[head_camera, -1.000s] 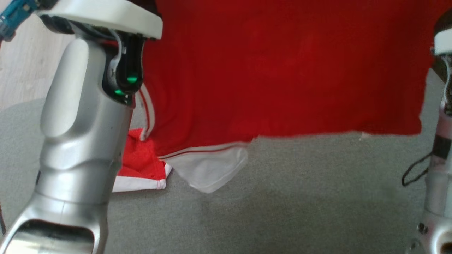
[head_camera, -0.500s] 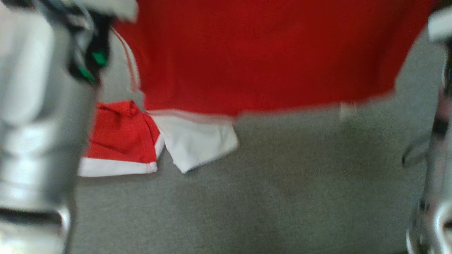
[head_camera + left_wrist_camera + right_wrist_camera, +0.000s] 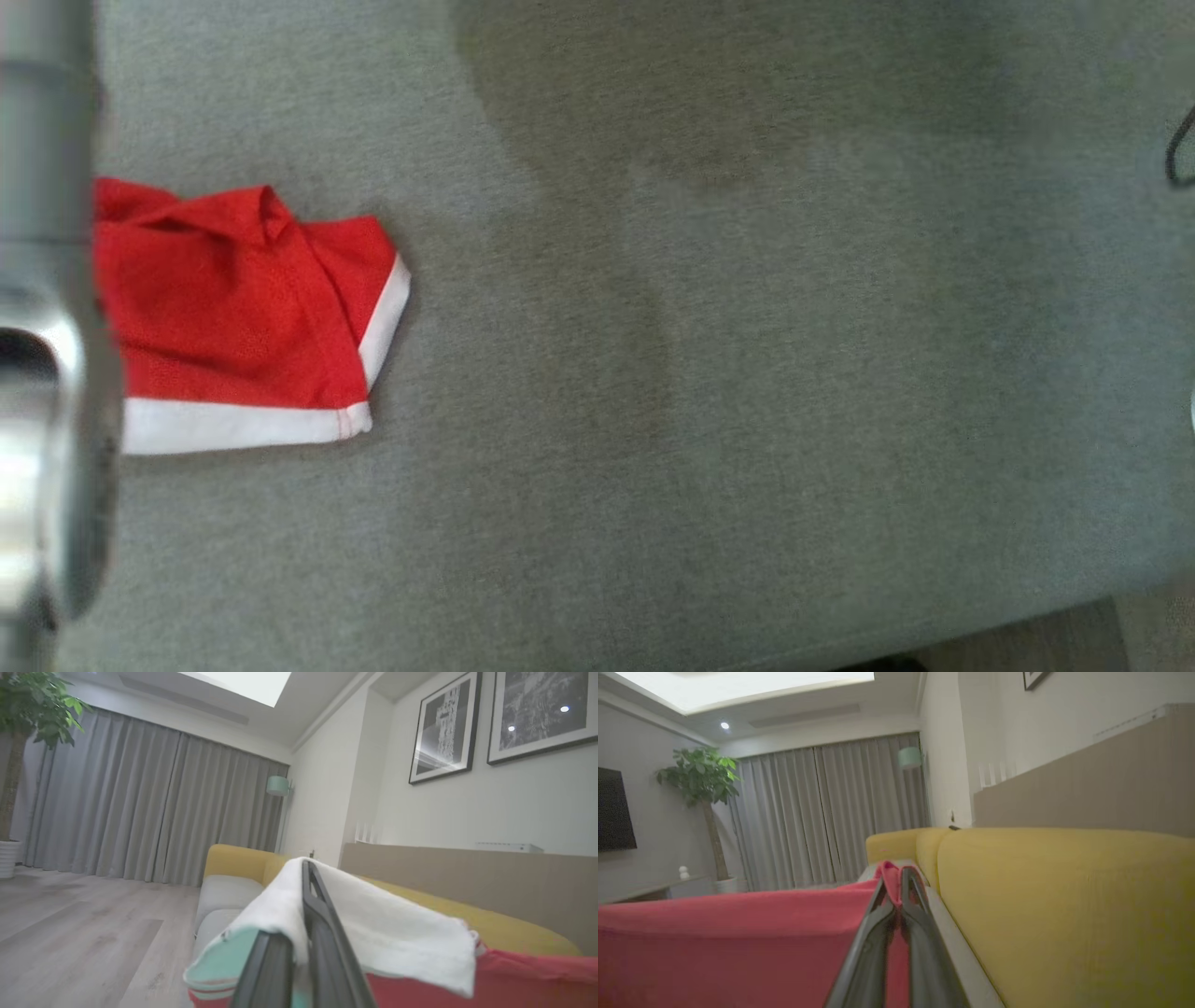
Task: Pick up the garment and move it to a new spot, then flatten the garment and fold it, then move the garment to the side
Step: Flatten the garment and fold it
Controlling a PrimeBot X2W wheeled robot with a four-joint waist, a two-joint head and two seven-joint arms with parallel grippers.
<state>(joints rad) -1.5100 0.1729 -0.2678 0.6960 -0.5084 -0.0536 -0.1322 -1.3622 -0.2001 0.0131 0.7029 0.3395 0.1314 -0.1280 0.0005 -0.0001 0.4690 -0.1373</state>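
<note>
- In my left wrist view, the left gripper (image 3: 306,870) is clenched on a white part of the garment (image 3: 397,947).
- I see the right gripper (image 3: 896,873) pinching its red edge.

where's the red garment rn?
The garment is pinched: left fingers on its white edge, right fingers on a red edge, beside the yellow sofa. A white-trimmed red piece lies on the grey surface at the head view's left.

My head camera: steeply down, close over grey cushion (image 3: 747,373). Wrist cameras: level along yellow sofa (image 3: 1064,905), sharing garment (image 3: 514,980), curtains (image 3: 140,821).
</note>
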